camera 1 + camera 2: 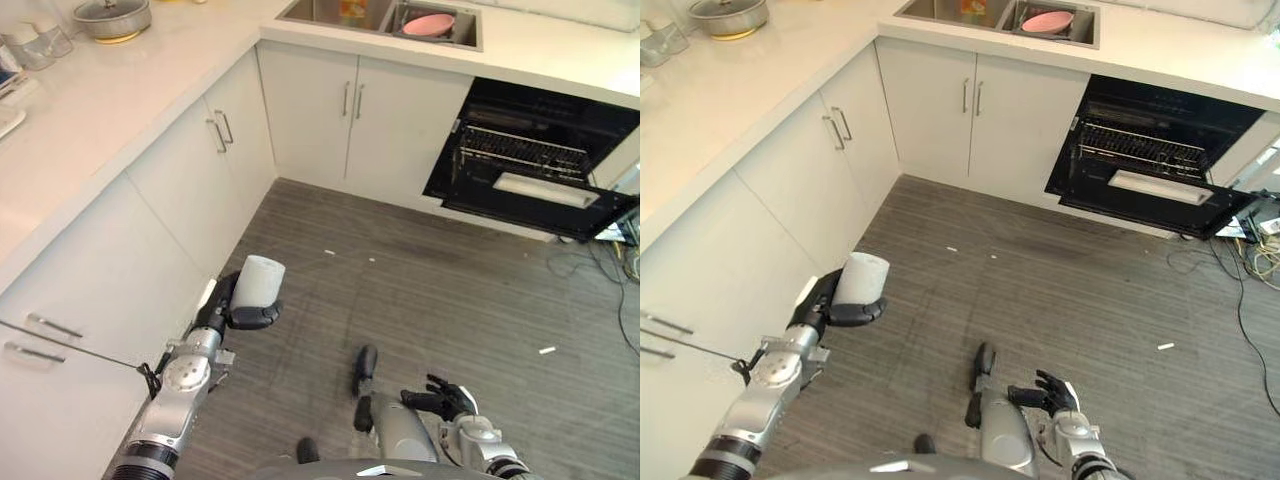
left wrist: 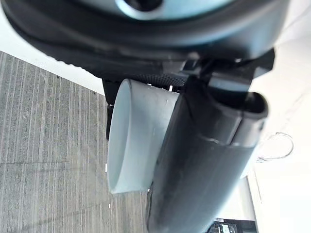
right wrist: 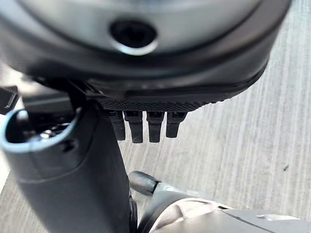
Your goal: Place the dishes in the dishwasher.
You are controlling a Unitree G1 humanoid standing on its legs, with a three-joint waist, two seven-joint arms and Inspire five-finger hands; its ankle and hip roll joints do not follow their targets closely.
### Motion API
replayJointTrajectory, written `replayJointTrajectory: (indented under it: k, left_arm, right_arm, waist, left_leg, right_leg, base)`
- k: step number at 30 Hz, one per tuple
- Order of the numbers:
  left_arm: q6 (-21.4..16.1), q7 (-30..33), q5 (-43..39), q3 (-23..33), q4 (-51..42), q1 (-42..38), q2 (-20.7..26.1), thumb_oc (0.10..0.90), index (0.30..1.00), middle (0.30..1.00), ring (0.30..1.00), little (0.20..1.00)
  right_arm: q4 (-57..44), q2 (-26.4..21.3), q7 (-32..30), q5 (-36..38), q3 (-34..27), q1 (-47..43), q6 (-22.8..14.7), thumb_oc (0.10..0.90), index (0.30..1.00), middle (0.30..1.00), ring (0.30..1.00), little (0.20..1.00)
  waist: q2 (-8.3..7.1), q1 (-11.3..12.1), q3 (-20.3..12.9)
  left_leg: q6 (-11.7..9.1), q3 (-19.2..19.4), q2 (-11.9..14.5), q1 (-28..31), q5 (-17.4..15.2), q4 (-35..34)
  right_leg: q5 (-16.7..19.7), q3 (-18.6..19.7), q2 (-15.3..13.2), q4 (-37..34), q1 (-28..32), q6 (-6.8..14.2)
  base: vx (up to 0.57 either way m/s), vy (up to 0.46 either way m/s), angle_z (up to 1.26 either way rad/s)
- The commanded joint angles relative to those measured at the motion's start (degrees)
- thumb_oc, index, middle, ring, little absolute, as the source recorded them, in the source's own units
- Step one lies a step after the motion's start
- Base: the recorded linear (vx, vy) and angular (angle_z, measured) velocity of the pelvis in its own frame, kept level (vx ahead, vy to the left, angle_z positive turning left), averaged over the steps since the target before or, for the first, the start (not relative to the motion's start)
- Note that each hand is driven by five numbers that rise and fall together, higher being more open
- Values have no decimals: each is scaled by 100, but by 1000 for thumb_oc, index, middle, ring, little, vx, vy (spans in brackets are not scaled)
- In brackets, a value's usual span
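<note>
The left hand (image 1: 245, 310) hung low over the floor (image 1: 420, 290), thumb and fingers curled round a white cup (image 1: 258, 280) beside the white cabinets (image 1: 200, 170). The right hand (image 1: 445, 400) hovered with fingers loosely spread, holding nothing. Farther off, a pink plate (image 1: 428, 24) lay in the sink (image 1: 330, 12), and right of it stood the open dishwasher (image 1: 530, 160).

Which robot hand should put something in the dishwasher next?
Probably the left hand: its fingers are already curled round the white cup. The right hand hangs low and holds nothing. The open dishwasher is across the floor, under the counter.
</note>
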Motion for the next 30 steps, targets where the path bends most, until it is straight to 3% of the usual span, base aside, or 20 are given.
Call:
replayJointTrajectory:
  k: [1, 2, 3, 4, 5, 6, 7, 8, 12, 13, 14, 15, 16, 17, 20, 22, 25, 28, 29, 30]
  left_arm:
    - [-617, -25, 86, 13, -784, -674, 162, 400, 300, 300, 300, 300]
    - [-616, -25, 87, 14, -788, -668, 160, 400, 300, 300, 300, 300]
    - [-611, -25, 75, -8, -779, -638, 135, 400, 300, 300, 300, 300]
    - [-592, -39, -30, 3, -805, -546, 177, 400, 300, 300, 300, 300]
    - [-602, -24, -60, 15, -866, -483, 209, 400, 300, 300, 300, 300]
    - [-601, -24, -61, 16, -867, -483, 209, 400, 300, 300, 300, 300]
    - [-632, 73, -160, 43, -865, -492, 233, 400, 300, 300, 300, 300]
    - [-598, 104, -169, 62, -851, -501, 230, 400, 300, 300, 300, 300]
    - [-621, 155, -161, 103, -875, -402, 148, 400, 300, 300, 300, 300]
    - [-646, 141, -146, 115, -880, -389, 169, 400, 300, 300, 300, 300]
    - [-647, 141, -146, 115, -878, -392, 169, 400, 300, 300, 300, 300]
    - [-666, 120, -127, 118, -888, -364, 201, 400, 300, 300, 300, 300]
    - [-682, 146, -103, 118, -882, -357, 187, 400, 300, 300, 300, 300]
    - [-675, 164, -95, 96, -863, -372, 167, 400, 300, 300, 300, 300]
    - [-654, 159, -46, 55, -793, -446, 131, 400, 300, 300, 300, 300]
    - [-655, 92, -44, 79, -846, -441, 179, 400, 300, 300, 300, 300]
    - [-664, 13, -99, 58, -868, -403, 249, 400, 300, 300, 300, 300]
    - [-669, 13, -101, 52, -862, -403, 253, 400, 300, 300, 300, 300]
    - [-708, 5, -206, 94, -995, -448, 385, 400, 300, 300, 300, 300]
    - [-726, 43, -220, 106, -1007, -466, 392, 400, 300, 300, 300, 300]
  right_arm:
    - [286, -335, -111, -52, 195, 230, -7, 800, 900, 900, 900, 900]
    - [284, -338, -110, -50, 197, 235, -7, 800, 900, 900, 900, 900]
    - [308, -390, -121, 23, 164, 254, -20, 800, 900, 900, 900, 900]
    - [324, -424, -166, 70, 162, 269, 10, 800, 900, 900, 900, 900]
    - [226, -454, -201, 124, 211, 272, -20, 800, 900, 900, 900, 900]
    - [226, -454, -201, 124, 211, 272, -20, 800, 900, 900, 900, 900]
    - [-1, -546, -217, 131, 287, 168, -10, 800, 900, 900, 900, 900]
    - [-86, -602, -259, 96, 321, 133, -25, 800, 900, 900, 900, 900]
    - [-410, -650, -308, 11, 463, 72, -75, 800, 900, 900, 900, 900]
    - [-563, -699, -297, -117, 591, 11, -110, 800, 900, 900, 900, 900]
    - [-565, -699, -297, -119, 589, 10, -108, 800, 900, 900, 900, 900]
    - [-598, -724, -286, -205, 659, -34, -140, 800, 900, 900, 900, 900]
    - [-576, -735, -308, -304, 714, -71, -168, 800, 900, 900, 900, 900]
    - [-560, -734, -336, -267, 672, -67, -173, 800, 900, 900, 900, 900]
    - [-662, -732, -352, -173, 520, 37, -199, 800, 900, 900, 900, 900]
    - [-749, -708, -302, -173, 454, 161, -198, 800, 900, 900, 900, 900]
    - [-911, -673, -274, -187, 326, 265, -211, 800, 900, 900, 900, 900]
    - [-922, -671, -275, -189, 322, 275, -205, 800, 900, 900, 900, 900]
    - [-1423, -636, -217, -121, 173, 276, -232, 800, 900, 900, 900, 900]
    - [-1557, -647, -242, -154, 178, 231, -244, 800, 900, 900, 900, 900]
  waist:
    - [-31, -266, -238]
    - [-29, -279, -244]
    - [38, -325, -290]
    - [78, -292, -272]
    - [43, -233, -223]
    - [48, -237, -227]
    - [-105, -112, -94]
    - [-148, -31, -45]
    - [-156, 228, 0]
    - [-105, 376, 75]
    - [-144, 399, 71]
    - [-78, 516, 72]
    - [55, 622, 80]
    - [81, 615, 93]
    - [129, 602, 117]
    - [221, 607, 18]
    - [156, 593, -120]
    - [147, 632, -140]
    - [162, 510, 30]
    - [215, 471, 112]
  left_leg:
    - [-803, -203, 572, 329, -172, 1026]
    - [-807, -216, 579, 305, -188, 1065]
    - [-917, -327, 649, 185, 18, 1697]
    - [-1274, -473, 935, -398, 943, 3450]
    - [-1337, -609, 904, -694, 1256, 4320]
    - [-1338, -614, 909, -705, 1250, 4332]
    - [-1218, -710, 838, -1298, 1331, 5411]
    - [-1098, -726, 786, -1657, 1120, 5453]
    - [-865, -590, 1037, -2049, 851, 4181]
    - [-790, -814, 1151, -2268, 707, 2922]
    - [-779, -765, 1110, -2211, 780, 2803]
    - [-787, -1104, 1007, -2204, 908, 1946]
    - [-981, -1757, 1035, -2224, 1469, 794]
    - [-1015, -1826, 1131, -2378, 1613, 510]
    - [-1088, -1289, 1172, -2647, 1918, 170]
    - [-1049, -1235, 1194, -2471, 2047, 82]
    - [-893, -1200, 1057, -2317, 1897, 339]
    - [-885, -1160, 1059, -2332, 1878, 356]
    - [-484, -832, 1013, -2085, 1357, 779]
    - [-406, -754, 999, -1940, 1231, 783]
  right_leg:
    - [395, 417, 270, -791, 1015, 89]
    - [394, 406, 269, -793, 1016, 86]
    - [346, 522, 391, -740, 1115, -24]
    - [137, 605, 555, -646, 1411, -353]
    - [62, 689, 611, -661, 1572, -497]
    - [62, 684, 615, -662, 1567, -498]
    - [-65, 1000, 658, -738, 1913, -645]
    - [-147, 1145, 680, -754, 2029, -647]
    - [-300, 1563, 703, -766, 2321, -489]
    - [-425, 1820, 749, -741, 2493, -358]
    - [-412, 1846, 704, -738, 2479, -353]
    - [-462, 2060, 807, -794, 2612, -313]
    - [-618, 2415, 964, -856, 2861, -267]
    - [-712, 2545, 966, -895, 2993, -249]
    - [-947, 2728, 971, -916, 3309, -257]
    - [-1095, 2858, 965, -793, 3380, -224]
    - [-1146, 3015, 744, 37, 3160, -4]
    - [-1183, 3053, 728, 108, 3101, 5]
    - [-312, 2998, 351, 2245, 1982, 509]
    - [-235, 2808, 224, 2723, 1657, 548]
  base:
    - [326, 4, -22]
    - [318, -40, -1]
    - [478, -146, 20]
    - [632, -190, 29]
    - [437, -161, 24]
    - [427, -96, -14]
    - [399, -39, -75]
    - [566, -1, -130]
    - [356, 146, -110]
    - [253, 153, -130]
    - [412, 221, -100]
    - [460, 227, -124]
    - [600, 284, -112]
    - [453, 209, -150]
    - [366, 173, -107]
    - [275, 229, -69]
    - [357, 348, -92]
    - [105, 147, -79]
    - [224, 442, -49]
    - [249, 566, -92]
